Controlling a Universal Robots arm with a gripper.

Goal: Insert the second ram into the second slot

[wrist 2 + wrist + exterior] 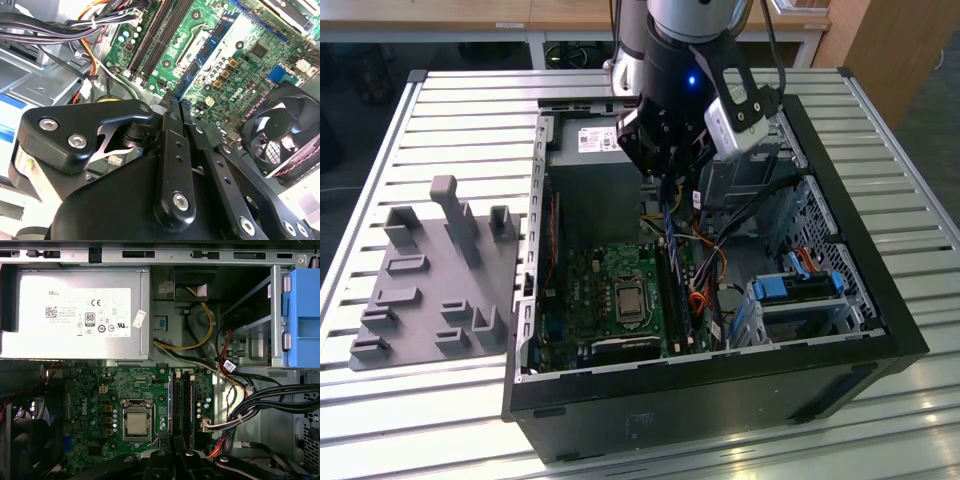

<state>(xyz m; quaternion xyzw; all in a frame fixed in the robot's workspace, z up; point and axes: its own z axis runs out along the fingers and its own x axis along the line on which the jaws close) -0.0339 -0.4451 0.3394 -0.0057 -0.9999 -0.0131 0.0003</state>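
The second ram (207, 52), a thin blue board with dark chips, sticks out from my gripper (176, 100), whose fingers are shut on its near end. In the exterior view my gripper (667, 180) hangs inside the open computer case, and the ram (665, 222) points down from it toward the green motherboard. The long dark memory slots (678, 295) lie just below and in front of the stick. In the first wrist view the slots (182, 405) run beside the processor socket (136, 422), straight ahead of my gripper (174, 444). I cannot tell which slots are filled.
The grey power supply (75, 315) fills the case's back. Bundled cables (75, 25) cross beside the slots. A black fan (282, 135) sits at the board's other side. Light-blue drive brackets (800, 290) stand at the exterior view's right. A grey fixture plate (430, 280) lies outside the case.
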